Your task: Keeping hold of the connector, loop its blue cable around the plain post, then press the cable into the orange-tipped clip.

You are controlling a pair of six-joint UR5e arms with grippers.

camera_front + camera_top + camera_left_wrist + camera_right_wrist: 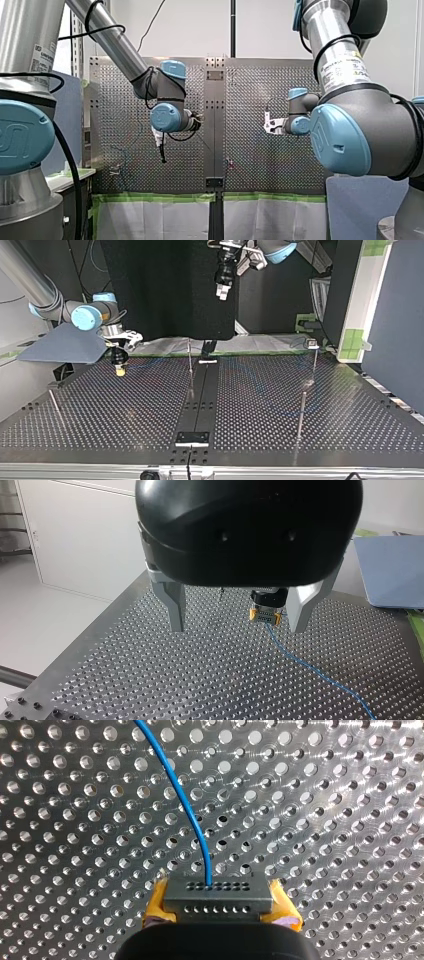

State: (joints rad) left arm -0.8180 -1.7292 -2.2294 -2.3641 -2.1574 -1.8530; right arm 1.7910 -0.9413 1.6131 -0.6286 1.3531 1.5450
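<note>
Right gripper holds the connector between yellow pads, low over the perforated table at the top view's left, blue cable running ahead across the holes; left gripper hangs higher near mid-view, fingers apart, empty.

Grey arms, blue caps, black cables, maybe warning label.

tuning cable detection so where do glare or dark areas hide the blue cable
Right wrist view: glints ring the holes of the table, yet the blue cable leaving the connector stands out. Left wrist view: even light, cable plain. Top view: dim table, black backdrop, cable only faint. Front view: cable barely shows.
</note>
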